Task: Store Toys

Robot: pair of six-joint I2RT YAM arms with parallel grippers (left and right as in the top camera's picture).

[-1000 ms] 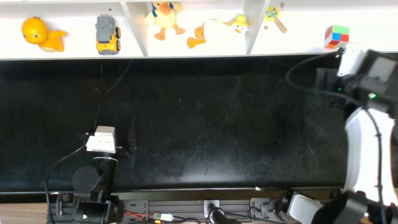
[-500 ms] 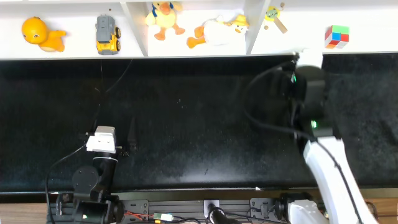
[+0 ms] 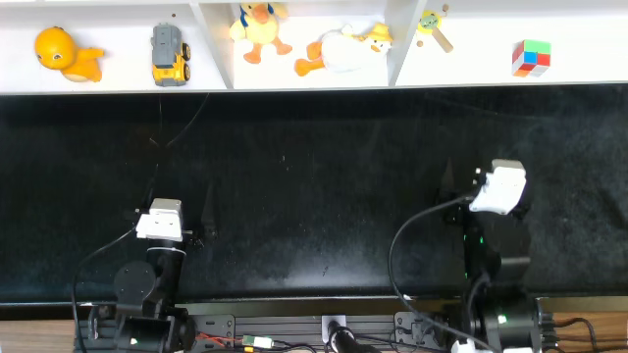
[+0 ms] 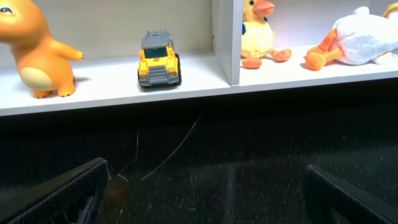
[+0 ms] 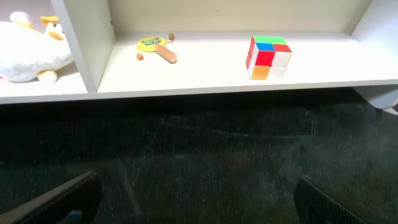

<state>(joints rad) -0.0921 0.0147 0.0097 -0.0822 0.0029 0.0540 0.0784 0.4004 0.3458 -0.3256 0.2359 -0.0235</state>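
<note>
The cube [image 5: 268, 56] is sitting on the shelf [image 5: 205, 71] past the desk's [image 5: 199, 155] far edge, straight ahead of the right jaws, the truck [image 4: 159, 59] ahead of the left jaws, and both are hanging open, empty.

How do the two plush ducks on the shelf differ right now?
The yellow duck sits upright; the white duck lies down. The yellow duck is yellow-bodied and stands to the left, the white duck white-bodied and to the right. Both are plush, with orange feet, in the middle compartment.
</note>
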